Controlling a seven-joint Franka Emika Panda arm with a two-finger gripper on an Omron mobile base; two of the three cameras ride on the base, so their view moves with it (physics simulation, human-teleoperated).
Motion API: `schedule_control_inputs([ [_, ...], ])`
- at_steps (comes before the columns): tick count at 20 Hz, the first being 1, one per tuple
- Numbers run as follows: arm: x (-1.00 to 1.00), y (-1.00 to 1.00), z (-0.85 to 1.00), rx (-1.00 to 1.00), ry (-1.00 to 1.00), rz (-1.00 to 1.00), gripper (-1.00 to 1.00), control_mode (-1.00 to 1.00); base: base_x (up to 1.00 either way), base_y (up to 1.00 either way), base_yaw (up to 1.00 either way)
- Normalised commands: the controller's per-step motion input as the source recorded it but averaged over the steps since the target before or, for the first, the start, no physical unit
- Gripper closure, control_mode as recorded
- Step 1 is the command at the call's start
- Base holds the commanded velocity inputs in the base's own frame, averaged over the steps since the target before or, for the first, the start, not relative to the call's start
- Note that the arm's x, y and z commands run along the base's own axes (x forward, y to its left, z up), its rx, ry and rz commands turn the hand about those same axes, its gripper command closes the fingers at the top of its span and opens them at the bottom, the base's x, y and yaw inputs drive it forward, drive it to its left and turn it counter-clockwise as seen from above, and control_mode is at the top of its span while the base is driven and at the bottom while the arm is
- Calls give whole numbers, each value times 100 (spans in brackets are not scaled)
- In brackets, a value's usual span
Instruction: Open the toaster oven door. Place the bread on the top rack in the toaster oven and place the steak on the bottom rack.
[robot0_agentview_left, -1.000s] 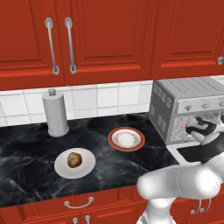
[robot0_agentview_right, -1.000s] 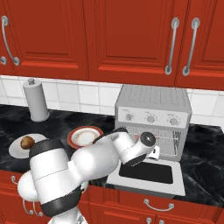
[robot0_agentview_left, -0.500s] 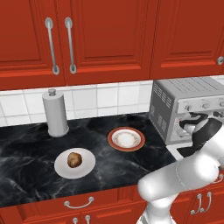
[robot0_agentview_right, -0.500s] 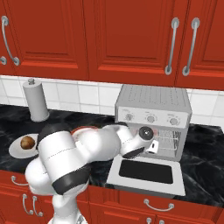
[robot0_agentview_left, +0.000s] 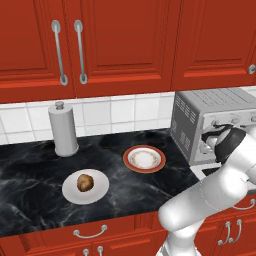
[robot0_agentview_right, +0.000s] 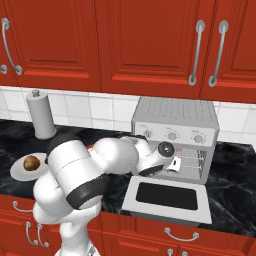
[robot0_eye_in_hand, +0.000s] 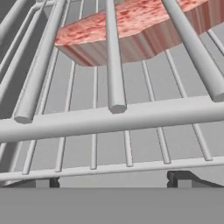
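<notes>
**Steak on a rack, bread left on its plate**

Nearest the hand camera, the gripper (robot0_eye_in_hand: 113, 179) was seen with its jaws spread wide and nothing between them, its fingertips (robot0_eye_in_hand: 181, 178) low at the front of the oven's wire shelves. Just beyond, the steak (robot0_eye_in_hand: 135, 26) was found lying flat on the wire bars of a rack (robot0_eye_in_hand: 127, 148), well inside the toaster oven (robot0_agentview_right: 175, 140); thicker bars crossed in front of it, and which shelf carried it could not be told for certain, though the lower one was judged likely. The toaster oven door (robot0_agentview_right: 167, 200) was seen dropped fully open, flat over the front edge of the worktop (robot0_agentview_left: 30, 200).

The steak was judged soft, limp and somewhat slippery, best taken across its narrow width near the middle so that it would not fold.

Further along the worktop, toward its front edge, a white plate (robot0_agentview_left: 100, 192) was seen holding the bread (robot0_agentview_left: 85, 182), which sat at its centre, untouched. The roll was judged light, firm enough for a gentle pinch across its widest part, but easily crushed or rolled if squeezed off-centre. A red-rimmed plate (robot0_agentview_left: 144, 159) just beside the oven was seen holding nothing. At the back edge, against the tiles, a paper towel roll (robot0_agentview_left: 63, 129) stood upright.

The bread step was judged not yet done.
</notes>
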Motion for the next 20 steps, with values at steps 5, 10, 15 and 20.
schedule_control_inputs([
  [5,11,-8,0,0,-1,0,-100,-100,0,0,0],
  [10,-16,-17,7,3,0,0,-100,-100,0,0,0],
  [15,-51,-19,28,13,-1,0,-100,-100,0,0,0],
  [20,-38,-19,46,12,-4,0,-100,-100,0,0,0],
])
